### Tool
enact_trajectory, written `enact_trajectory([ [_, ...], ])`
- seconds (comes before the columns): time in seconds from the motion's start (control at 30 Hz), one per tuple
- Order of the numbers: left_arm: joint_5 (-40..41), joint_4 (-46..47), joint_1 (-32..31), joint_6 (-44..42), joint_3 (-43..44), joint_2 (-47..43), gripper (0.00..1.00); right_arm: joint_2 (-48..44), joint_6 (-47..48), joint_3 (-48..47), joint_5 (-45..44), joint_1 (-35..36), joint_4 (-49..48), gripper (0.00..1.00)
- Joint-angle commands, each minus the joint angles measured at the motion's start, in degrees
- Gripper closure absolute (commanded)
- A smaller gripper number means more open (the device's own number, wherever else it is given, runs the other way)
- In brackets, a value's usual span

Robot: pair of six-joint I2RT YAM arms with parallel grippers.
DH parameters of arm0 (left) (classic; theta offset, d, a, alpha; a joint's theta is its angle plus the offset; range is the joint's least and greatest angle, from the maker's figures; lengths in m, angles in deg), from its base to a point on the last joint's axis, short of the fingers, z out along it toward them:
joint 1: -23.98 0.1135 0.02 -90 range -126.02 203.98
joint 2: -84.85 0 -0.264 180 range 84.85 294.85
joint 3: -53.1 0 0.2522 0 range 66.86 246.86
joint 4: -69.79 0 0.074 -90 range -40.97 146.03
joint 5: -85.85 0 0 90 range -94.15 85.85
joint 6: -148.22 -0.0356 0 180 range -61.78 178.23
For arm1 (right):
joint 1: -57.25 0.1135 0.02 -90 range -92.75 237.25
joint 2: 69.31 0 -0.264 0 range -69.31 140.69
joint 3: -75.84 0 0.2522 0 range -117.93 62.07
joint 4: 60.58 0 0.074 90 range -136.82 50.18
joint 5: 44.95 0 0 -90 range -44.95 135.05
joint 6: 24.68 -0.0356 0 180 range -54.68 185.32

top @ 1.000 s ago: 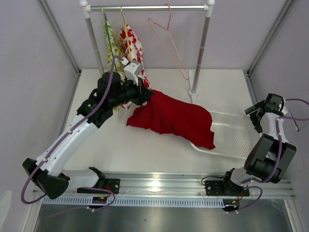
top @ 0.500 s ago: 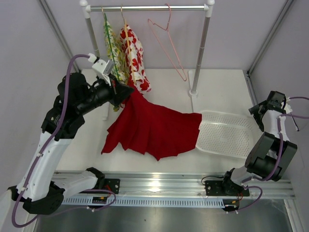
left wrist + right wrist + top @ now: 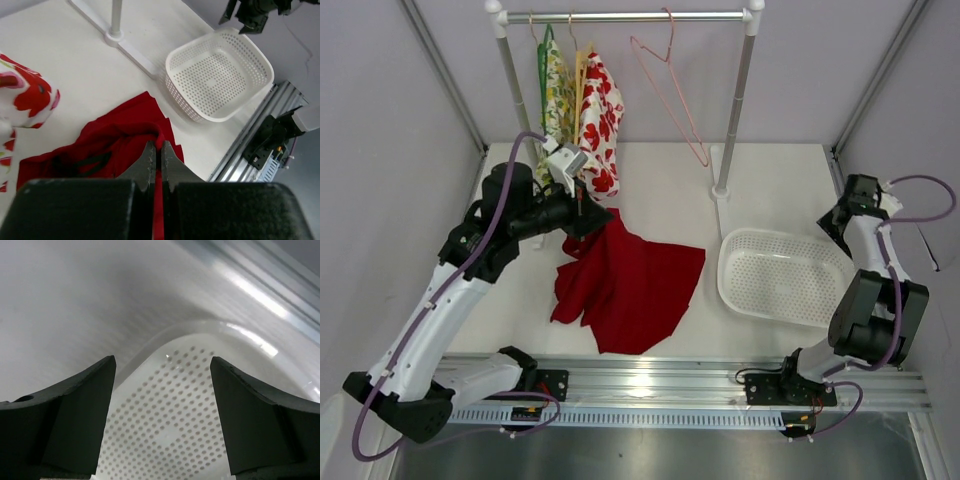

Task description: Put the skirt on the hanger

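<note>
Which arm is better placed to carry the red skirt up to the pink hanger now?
Left. The left pincer is shut on the skirt, one edge raised below the rail. The right pincer hangs open and empty by the white basket, apart from skirt and hanger.

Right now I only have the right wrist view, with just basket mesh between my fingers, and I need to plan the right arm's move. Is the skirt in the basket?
Observer: No. The skirt lies on the table left of the basket, with a small gap to its rim.
Operator: Is anything holding it?
Observer: Yes, the left gripper is shut on a fold of the red fabric.
Operator: And the hanger?
Observer: The pink hanger hangs bare on the rail, near the right post.
</note>
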Motion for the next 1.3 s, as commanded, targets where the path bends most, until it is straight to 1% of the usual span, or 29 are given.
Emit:
enact_trajectory([
  [0.0, -5.8, 7.7, -1.4, 3.3, -6.8, -1.9, 1.0, -5.2, 2.0, -5.5, -5.0, 10.0, 2.3, 0.18],
  [0.07, -4.5, 9.3, -4.4, 4.3, -11.5, -2.6, 1.0, -7.9, 1.8, -6.6, -1.0, 13.8, 4.7, 0.18],
  [0.1, -0.7, 10.6, -8.4, 5.5, -14.7, -3.1, 1.0, -9.0, -0.2, -6.5, 0.8, 17.2, 5.0, 0.18],
  [0.17, 2.7, 11.9, -11.5, 7.4, -19.5, -3.3, 1.0, -13.1, -1.3, -4.4, 3.8, 22.0, 4.3, 0.18],
  [0.2, 3.8, 13.7, -13.0, 10.3, -23.2, -3.5, 1.0, -14.4, -3.8, -2.6, 3.1, 27.5, 4.7, 0.18],
  [0.23, 4.9, 15.1, -13.4, 11.7, -25.2, -3.9, 1.0, -15.6, -4.5, -0.9, 3.2, 30.3, 3.4, 0.18],
  [0.27, 5.3, 16.8, -13.6, 13.4, -29.3, -4.4, 1.0, -16.6, -5.8, 0.6, 4.0, 33.1, 2.8, 0.19],
  [0.3, 5.5, 19.6, -13.8, 16.1, -32.8, -4.7, 1.0, -17.8, -8.7, 4.0, 4.3, 38.7, 0.8, 0.2],
  [0.37, 6.6, 21.6, -14.4, 18.0, -36.9, -4.4, 1.0, -18.0, -11.0, 6.5, 4.8, 43.9, -0.4, 0.21],
  [0.4, 7.7, 21.9, -15.2, 19.7, -39.0, -4.2, 1.0, -17.5, -12.3, 7.6, 4.7, 46.3, -2.2, 0.22],
  [0.43, 8.6, 22.6, -15.6, 20.4, -40.0, -3.7, 1.0, -17.2, -14.5, 9.6, 4.8, 51.6, -3.5, 0.23],
  [0.47, 9.0, 24.1, -16.0, 21.3, -43.2, -3.4, 1.0, -16.7, -15.4, 10.4, 4.5, 54.5, -4.6, 0.23],
  [0.53, 9.6, 25.6, -16.7, 23.8, -44.9, -2.7, 1.0, -13.5, -17.6, 10.7, 1.4, 61.3, -6.4, 0.23],
  [0.57, 9.6, 27.4, -17.2, 24.5, -47.1, -2.5, 1.0, -12.0, -18.2, 10.7, 0.9, 62.3, -6.7, 0.23],
  [0.6, 10.0, 28.2, -17.8, 25.3, -47.6, -2.7, 0.93, -10.5, -18.5, 10.9, 2.1, 62.5, -7.8, 0.23],
  [0.67, 10.7, 28.3, -18.2, 25.5, -47.8, -4.1, 0.86, -7.3, -19.0, 12.2, 2.0, 62.7, -8.6, 0.23],
  [0.7, 11.3, 28.1, -18.2, 25.4, -47.7, -4.8, 0.78, -6.7, -19.1, 12.9, 1.5, 62.5, -8.9, 0.23],
  [0.8, 12.6, 26.8, -18.2, 24.3, -46.2, -8.1, 0.63, -7.0, -19.2, 15.5, -0.6, 60.2, -7.0, 0.22],
  [0.87, 12.9, 25.5, -18.2, 23.6, -44.8, -8.8, 0.62, -10.2, -18.9, 18.0, -0.1, 58.1, -7.0, 0.22],
  [0.9, 13.1, 25.0, -18.3, 23.2, -44.3, -8.7, 0.59, -11.6, -18.2, 20.5, 0.3, 56.0, -7.2, 0.22],
  [0.93, 13.1, 24.8, -18.2, 22.9, -44.1, -8.5, 0.59, -13.0, -18.0, 21.5, 0.2, 55.1, -6.9, 0.22],
  [1.03, 13.0, 26.0, -18.2, 22.5, -43.3, -6.8, 0.56, -17.4, -16.7, 24.0, 1.0, 51.9, -5.7, 0.21],
  [1.07, 12.7, 26.4, -18.2, 22.4, -43.3, -6.3, 0.53, -18.8, -16.1, 24.8, 1.6, 51.2, -6.3, 0.22],
  [1.17, 12.7, 27.5, -18.2, 22.4, -42.2, -4.9, 0.45, -19.6, -15.8, 24.4, 4.2, 51.6, -6.9, 0.21],
  [1.2, 12.6, 27.5, -18.2, 22.3, -41.9, -4.9, 0.45, -19.6, -16.2, 23.6, 4.4, 53.0, -7.0, 0.21],
  [1.27, 15.4, 25.4, -18.2, 21.6, -39.7, -5.4, 0.44, -19.3, -16.8, 22.5, 5.0, 55.3, -7.0, 0.21],
])
